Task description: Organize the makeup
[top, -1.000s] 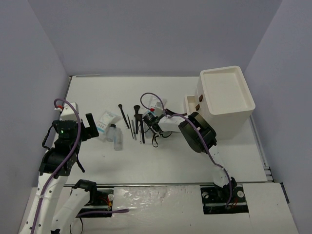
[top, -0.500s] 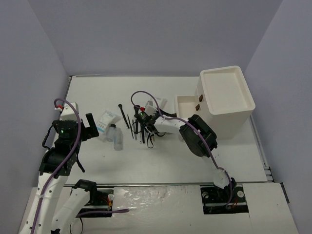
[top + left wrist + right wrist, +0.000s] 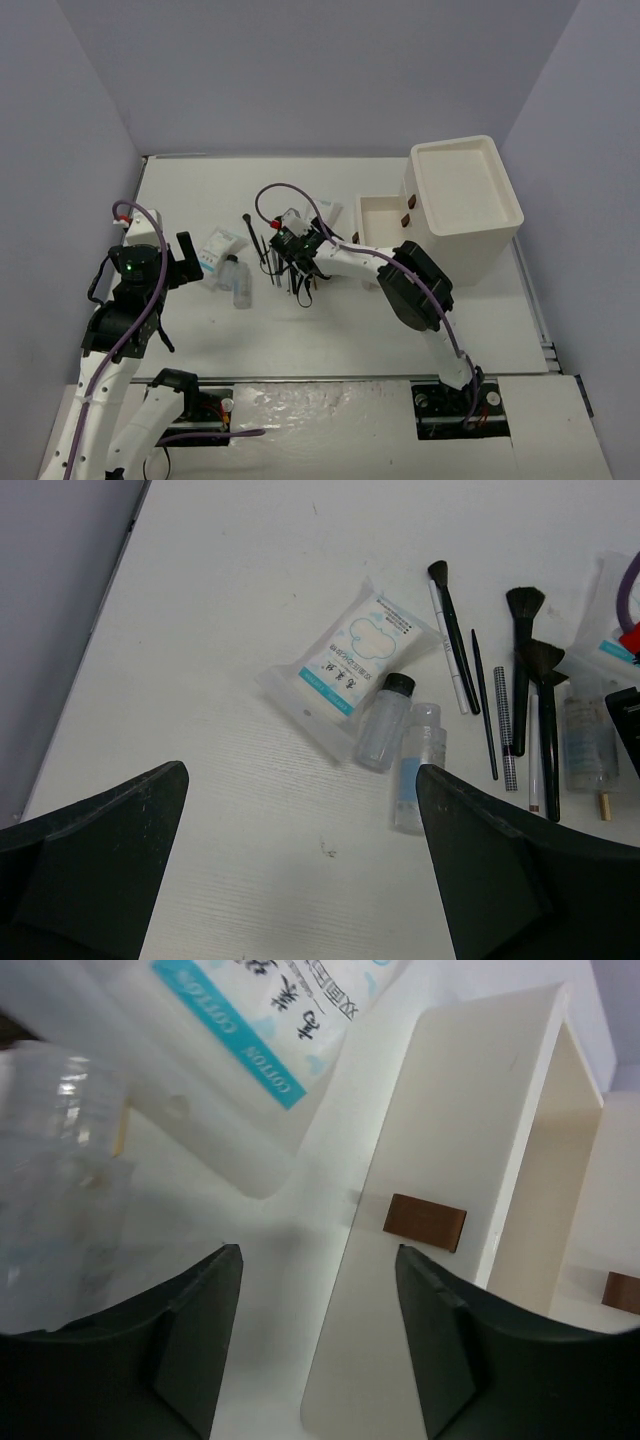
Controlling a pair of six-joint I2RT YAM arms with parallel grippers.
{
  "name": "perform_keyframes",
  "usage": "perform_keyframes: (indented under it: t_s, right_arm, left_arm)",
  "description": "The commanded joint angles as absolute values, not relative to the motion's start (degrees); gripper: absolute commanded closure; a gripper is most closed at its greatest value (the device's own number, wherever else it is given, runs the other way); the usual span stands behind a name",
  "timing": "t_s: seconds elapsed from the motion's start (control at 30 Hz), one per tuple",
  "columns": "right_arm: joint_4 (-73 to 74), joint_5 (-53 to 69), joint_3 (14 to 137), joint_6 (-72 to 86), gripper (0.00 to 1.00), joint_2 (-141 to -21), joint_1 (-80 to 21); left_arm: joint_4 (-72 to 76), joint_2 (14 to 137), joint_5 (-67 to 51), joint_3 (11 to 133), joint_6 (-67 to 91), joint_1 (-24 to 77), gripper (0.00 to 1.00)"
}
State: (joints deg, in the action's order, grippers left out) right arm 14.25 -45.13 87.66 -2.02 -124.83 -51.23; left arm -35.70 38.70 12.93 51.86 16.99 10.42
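The makeup lies in the middle of the table. A white packet with blue print [image 3: 345, 660] lies next to two small clear bottles [image 3: 382, 723], and thin black brushes and sticks [image 3: 520, 680] lie to their right. A third bottle [image 3: 585, 742] lies beside them. In the top view they are the packet [image 3: 215, 248] and the bottles [image 3: 236, 282]. A second packet [image 3: 250, 1040] and a clear bottle [image 3: 60, 1160] lie close under my right gripper [image 3: 320, 1260], which is open and empty. My left gripper [image 3: 300, 770] is open and empty, above bare table near the bottles.
A big white box [image 3: 462, 200] stands at the back right, with an open drawer [image 3: 380, 220] and brown knobs [image 3: 425, 1222]. The right arm [image 3: 400, 275] stretches left across the table over the brushes. Grey walls close in on both sides.
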Motion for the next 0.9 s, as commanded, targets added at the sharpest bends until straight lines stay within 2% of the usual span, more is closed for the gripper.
perform_keyframes:
  t_s: [0.0, 0.13, 0.33, 0.5, 0.87]
  right_arm:
    - [15.7, -35.38, 91.38, 4.61, 0.34, -111.49, -52.85]
    - [15.71, -26.96, 90.88, 10.81, 0.25, -107.7, -52.65]
    - [13.86, -16.97, 90.33, 19.33, 0.21, -108.14, -52.14]
    - [8.88, -10.8, 86.82, 24.15, 0.26, -109.18, -50.24]
    - [3.89, -10.83, 83.56, 26.39, 0.35, -113.87, -47.63]
  left_arm:
    - [-32.52, 39.66, 12.74, 53.35, 17.49, 9.93, 0.03]
    - [-32.63, 39.99, 12.57, 53.37, 17.6, 9.93, 0.03]
    - [-32.94, 40.58, 12.57, 53.53, 17.67, 9.84, 0.03]
    - [-33.08, 40.74, 12.57, 53.61, 17.75, 9.88, 0.03]
    - [-33.31, 40.61, 12.39, 53.61, 17.84, 9.76, 0.03]
